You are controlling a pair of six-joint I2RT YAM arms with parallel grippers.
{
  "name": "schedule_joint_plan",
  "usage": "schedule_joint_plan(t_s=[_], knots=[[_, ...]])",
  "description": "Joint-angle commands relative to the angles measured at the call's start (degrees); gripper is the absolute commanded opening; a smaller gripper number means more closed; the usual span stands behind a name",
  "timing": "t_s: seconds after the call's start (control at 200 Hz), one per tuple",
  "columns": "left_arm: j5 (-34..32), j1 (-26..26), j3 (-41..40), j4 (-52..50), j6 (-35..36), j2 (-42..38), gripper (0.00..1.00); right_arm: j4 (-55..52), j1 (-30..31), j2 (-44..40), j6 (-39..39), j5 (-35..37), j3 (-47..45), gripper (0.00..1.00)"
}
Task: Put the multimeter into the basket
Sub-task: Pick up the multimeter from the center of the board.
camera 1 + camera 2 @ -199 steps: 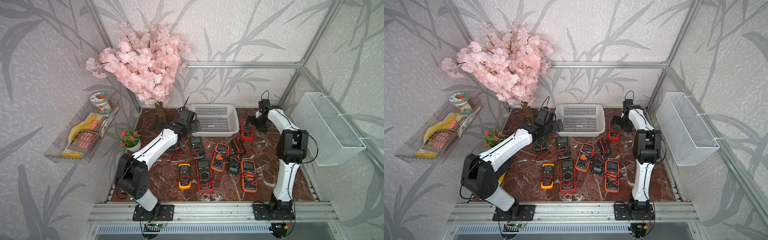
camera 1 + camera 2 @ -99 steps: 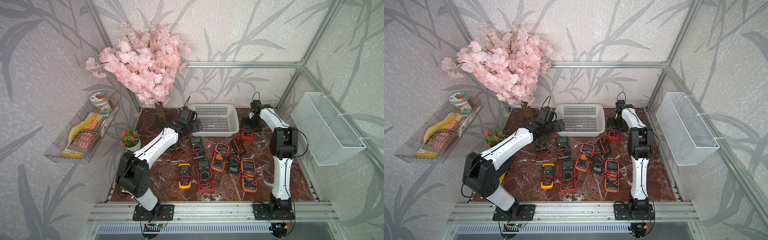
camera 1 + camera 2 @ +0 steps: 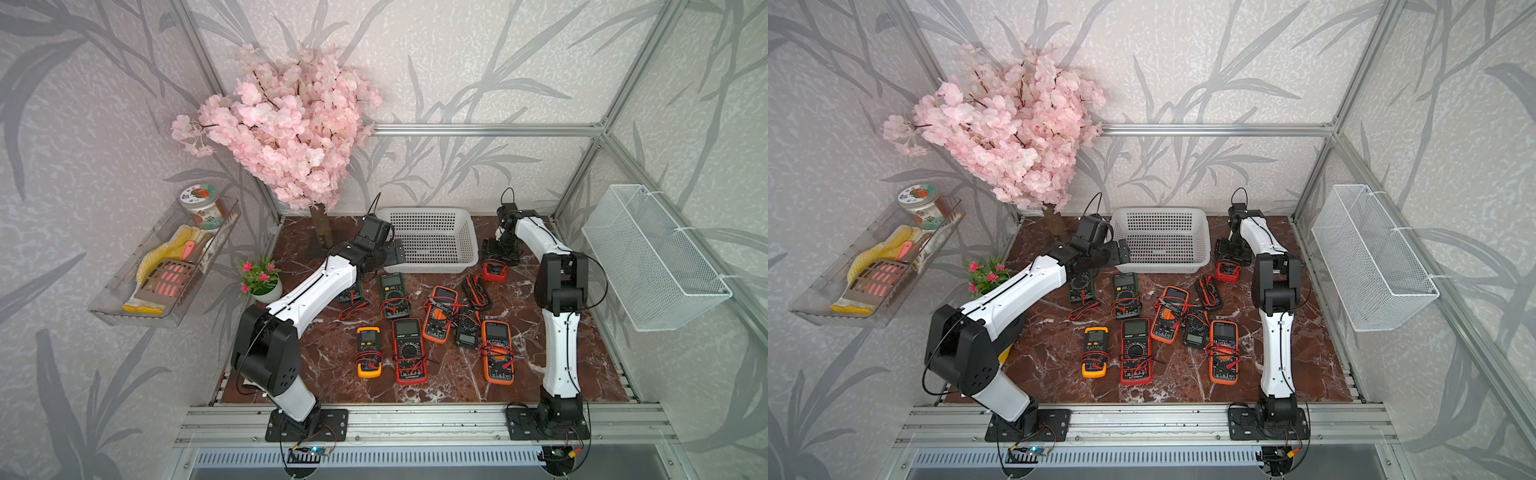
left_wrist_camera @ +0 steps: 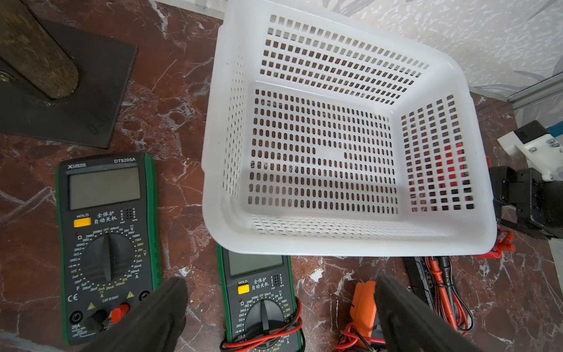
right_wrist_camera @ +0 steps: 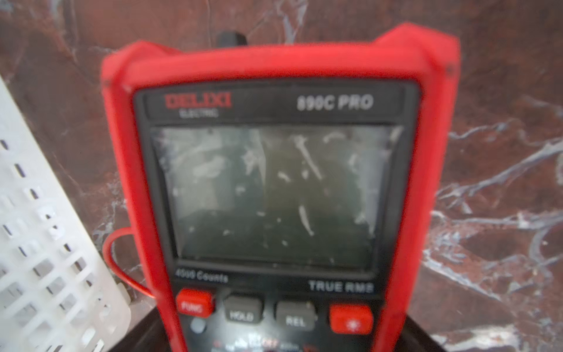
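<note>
1. The right pincer (image 3: 500, 257) hangs low over the red multimeter (image 3: 494, 271). The meter lies face up on the marble tabletop (image 3: 332, 365), directly beneath the pincer.
2. In the right wrist view, the red multimeter (image 5: 274, 183) stretches out ahead of the right pincer (image 5: 280, 335), screen farthest forward. The dark fingers (image 5: 426, 335) flank its lower body, one on each side and close against the red casing. It cannot be told whether they are pinching it or only standing beside it.
3. The basket (image 3: 432, 269) sits just beside the right pincer, on the side toward the left arm. The red multimeter is outside it, near its corner. In the right wrist view, a thin red lead curls out from the meter's side that faces the basket wall (image 5: 36, 259).
4. The left pincer (image 4: 280, 292) is spread wide and holds nothing. In both top views it hovers at the basket's front corner, on the side away from the right pincer (image 3: 1119, 253).
5. The basket's open mouth (image 4: 335, 247) lies straight ahead of the left pincer, with the front rim just beyond the fingertips (image 4: 152, 320).
6. Below the left pincer lie two green multimeters. One (image 4: 106, 243) is under one finger. The other (image 4: 262, 304) lies between the fingers, with its top edge tucked under the basket's rim.
7. An orange multimeter (image 4: 364, 304) shows beside the other finger.
</note>
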Motion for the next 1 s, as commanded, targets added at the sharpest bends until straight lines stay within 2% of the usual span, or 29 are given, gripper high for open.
schedule_joint_plan(t_s=[0.0, 0.105, 0.43, 0.595, 0.775, 1.0], knots=[[0.1, -0.3, -0.7, -1.1, -0.3, -1.8, 1.00, -2.3, -0.8, -5.7, -0.3, 3.0, -2.8, 0.54], [0.3, -0.3, -0.4, -1.1, -0.4, -1.6, 1.00, -1.3, -2.0, -9.5, 0.8, 4.3, -5.1, 0.51], [0.0, -0.3, 1.0, -2.0, -0.4, -1.8, 1.00, 0.7, -4.4, -20.9, 3.1, 10.0, -7.4, 0.50], [-1.0, -0.3, 1.8, -2.5, -0.3, -1.9, 1.00, 2.1, -4.3, -24.8, 4.6, 6.4, -6.1, 0.51], [-2.9, -0.3, 2.3, -2.1, 0.3, -1.8, 1.00, 4.7, -0.8, -26.6, 5.3, 3.9, -3.0, 0.50], [-3.6, -0.2, 4.9, -3.7, 1.0, -0.1, 1.00, 2.4, 6.7, -20.7, 4.9, 3.1, 8.3, 0.51]])
